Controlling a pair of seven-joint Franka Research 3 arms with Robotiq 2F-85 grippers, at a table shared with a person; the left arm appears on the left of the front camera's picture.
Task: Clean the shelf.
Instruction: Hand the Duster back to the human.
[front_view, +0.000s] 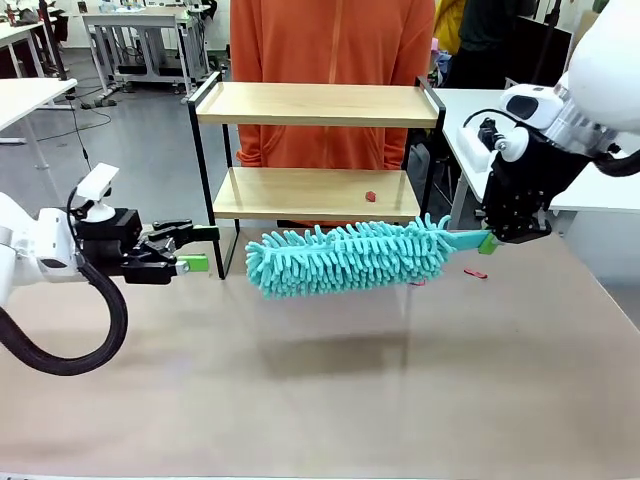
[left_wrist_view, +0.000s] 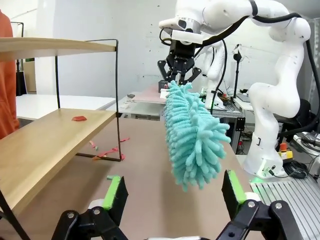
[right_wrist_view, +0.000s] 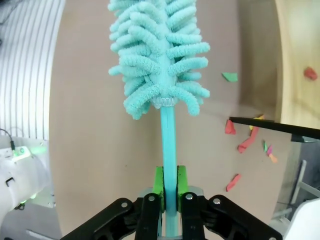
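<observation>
Gripping duster (front_view: 345, 258): right hand (front_view: 487, 240); left hand (front_view: 190, 249) agape.

**Arm and gripper configuration**

Left arm enters low from the left, wrist horizontal, its gripper (front_view: 190, 250) pointing toward the centre with jaws spread wide and empty. Right arm descends from upper right; its gripper (front_view: 487, 241) has the jaws clamped on a thin teal handle (right_wrist_view: 168, 150).

No readable text, label or number — not on anything here.
</observation>
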